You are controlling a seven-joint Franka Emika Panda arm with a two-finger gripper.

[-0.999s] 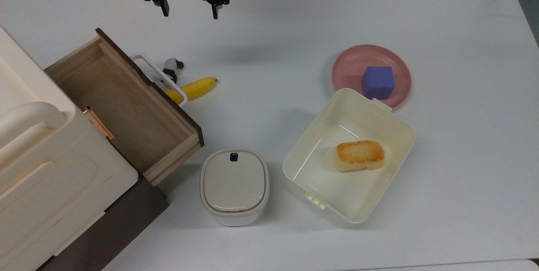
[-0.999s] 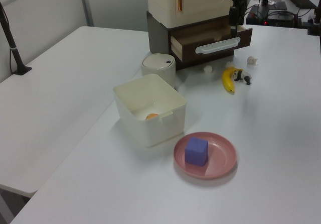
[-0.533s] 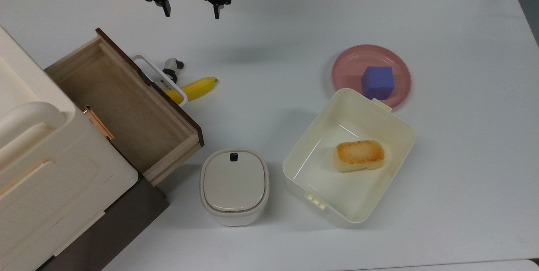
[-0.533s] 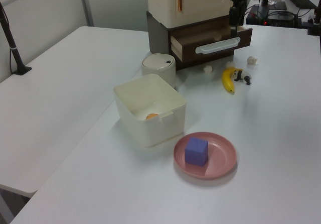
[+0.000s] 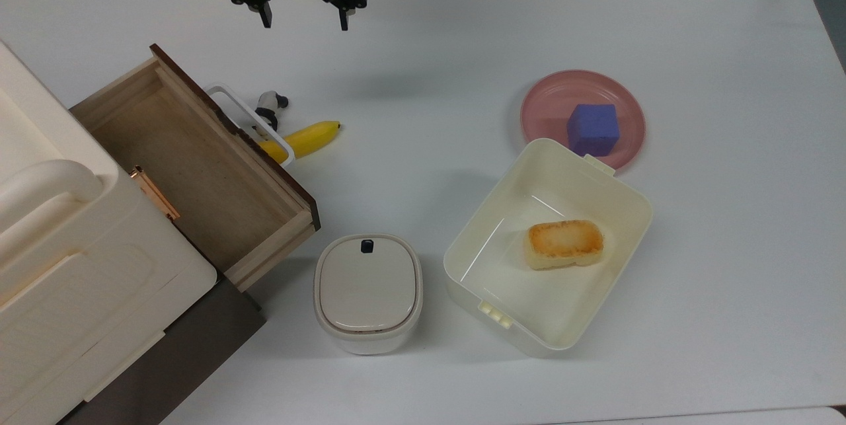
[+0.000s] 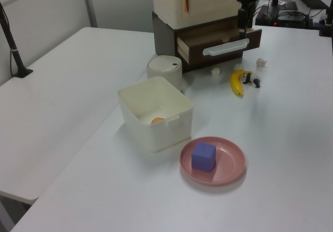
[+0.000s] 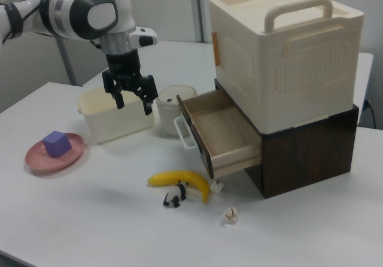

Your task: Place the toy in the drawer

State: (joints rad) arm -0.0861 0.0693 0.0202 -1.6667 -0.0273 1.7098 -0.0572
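The task has barely begun, judging by how things lie. The toy, a small black-and-white panda, stands on the white table, touching or just beside the banana and close to the white loop handle of the drawer. In the top view it sits at about 1 o'clock from the handle. The drawer is pulled well out and its light-wood floor looks bare, so the opening step seems done; reaching, grasping, lifting and dropping the toy inside are all left.

The gripper hangs high above the table with its jaws spread wide and nothing between them. In the top view it lies at about 12 o'clock from the toy, well apart from it.

Room for the descent looks fair on the far side of the toy, where the table is bare. The tight spots are the banana at the toy's 5 o'clock in the top view and the handle at its 7 o'clock (a finger coming down on either could knock the figure over). A small crumpled white scrap lies near the toy in the right view, clear of the likely path. The lidded pot, the cream bin and the pink plate with its blue cube stand well apart from the work.
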